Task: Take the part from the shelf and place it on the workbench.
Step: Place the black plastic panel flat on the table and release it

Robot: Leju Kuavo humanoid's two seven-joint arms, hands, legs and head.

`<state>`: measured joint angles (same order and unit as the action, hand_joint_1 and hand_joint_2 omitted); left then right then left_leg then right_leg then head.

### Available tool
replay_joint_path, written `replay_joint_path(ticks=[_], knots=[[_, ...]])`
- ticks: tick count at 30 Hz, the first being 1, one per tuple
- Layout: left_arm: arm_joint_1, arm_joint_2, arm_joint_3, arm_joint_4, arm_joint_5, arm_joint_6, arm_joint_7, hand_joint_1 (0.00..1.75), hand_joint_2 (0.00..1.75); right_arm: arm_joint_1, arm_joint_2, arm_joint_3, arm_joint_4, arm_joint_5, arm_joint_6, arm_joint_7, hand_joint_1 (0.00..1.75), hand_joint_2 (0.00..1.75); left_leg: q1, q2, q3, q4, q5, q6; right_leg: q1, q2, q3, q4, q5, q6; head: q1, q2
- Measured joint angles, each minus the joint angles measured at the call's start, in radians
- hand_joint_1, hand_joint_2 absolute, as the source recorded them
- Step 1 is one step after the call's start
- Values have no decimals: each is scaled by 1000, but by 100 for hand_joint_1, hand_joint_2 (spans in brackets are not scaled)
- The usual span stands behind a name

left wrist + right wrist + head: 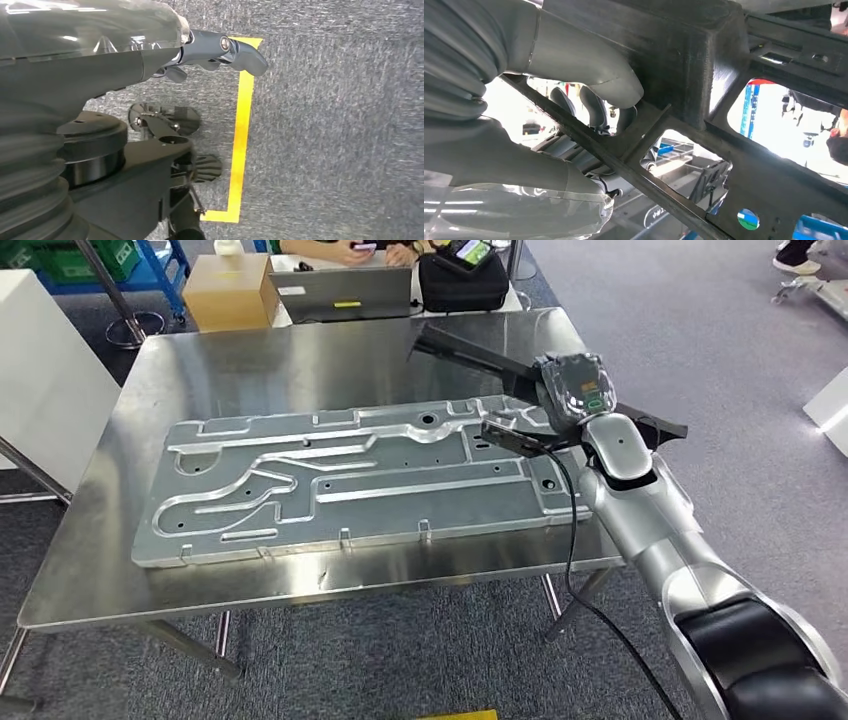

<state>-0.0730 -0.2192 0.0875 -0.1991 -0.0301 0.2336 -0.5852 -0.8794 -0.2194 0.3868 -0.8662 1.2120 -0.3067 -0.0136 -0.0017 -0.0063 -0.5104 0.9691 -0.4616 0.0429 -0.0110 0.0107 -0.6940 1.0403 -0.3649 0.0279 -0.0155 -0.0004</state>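
Steel workbench (pixel 120 540) fills the centre of the head view, bearing a large machined metal plate (pixel 350 480). At right of frame, the right hand (pixel 570 390) is clamped on a long black part (pixel 470 348), carried over the bench's upper right corner; the right wrist view shows thumb and fingers (pixel 591 107) wrapped through the part's (pixel 704 65) open frame. The left hand (pixel 225 50) hangs over carpet, holding nothing, fingers open. Lowering should probably aim for bare steel beyond the plate, keeping the part level, releasing only once it rests flat.
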Motion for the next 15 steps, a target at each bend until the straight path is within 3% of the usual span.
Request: replay_joint_path(ticks=[2,3,4,5,6,7,9,13,15], knots=[[-3,0,0,0,-7,-13,1,0,175,35,-25,0,-17,-10,2,0,175,175,-1,0,1,-1,3,4,-2,-1,-59,129,-69,7,0,0],[-4,0,0,0,-13,-15,4,0,175,56,-33,0,-23,-14,3,0,175,175,-1,-1,1,-1,2,5,-3,-1,-89,193,-94,9,0,0],[-4,-1,-1,0,-21,-13,8,0,175,76,-37,0,-28,-12,3,0,175,175,-2,-1,2,1,-1,6,-3,-2,-107,230,-101,12,0,0],[-4,-2,-2,0,-29,-9,13,0,175,92,-39,1,-31,-5,2,1,175,175,-2,-1,4,3,-5,5,-4,-3,-108,229,-90,13,0,0],[-5,-6,-4,0,-39,-3,18,0,175,104,-36,3,-33,9,0,5,175,175,-2,-2,6,6,-11,3,-5,-4,-87,185,-60,14,0,0],[-7,-10,-8,0,-50,4,22,0,175,112,-29,6,-35,30,-2,12,175,175,-3,-1,8,12,-20,0,-6,-5,-55,116,-27,13,0,0],[-11,-22,-20,0,-68,18,26,0,175,115,-1,19,-33,81,-8,40,175,175,-6,2,5,25,-38,-11,-5,-5,0,9,8,5,0,0],[-27,-37,-31,-4,-68,27,42,0,175,127,95,62,-10,146,-19,69,175,175,-7,8,8,31,-59,-32,-2,0,15,-14,-10,-23,-2,0],[-34,-35,-32,-7,-64,16,49,0,175,129,148,86,10,163,-23,75,175,175,-6,8,-6,76,-86,-46,-6,1,26,-17,-17,-35,-1,0]])
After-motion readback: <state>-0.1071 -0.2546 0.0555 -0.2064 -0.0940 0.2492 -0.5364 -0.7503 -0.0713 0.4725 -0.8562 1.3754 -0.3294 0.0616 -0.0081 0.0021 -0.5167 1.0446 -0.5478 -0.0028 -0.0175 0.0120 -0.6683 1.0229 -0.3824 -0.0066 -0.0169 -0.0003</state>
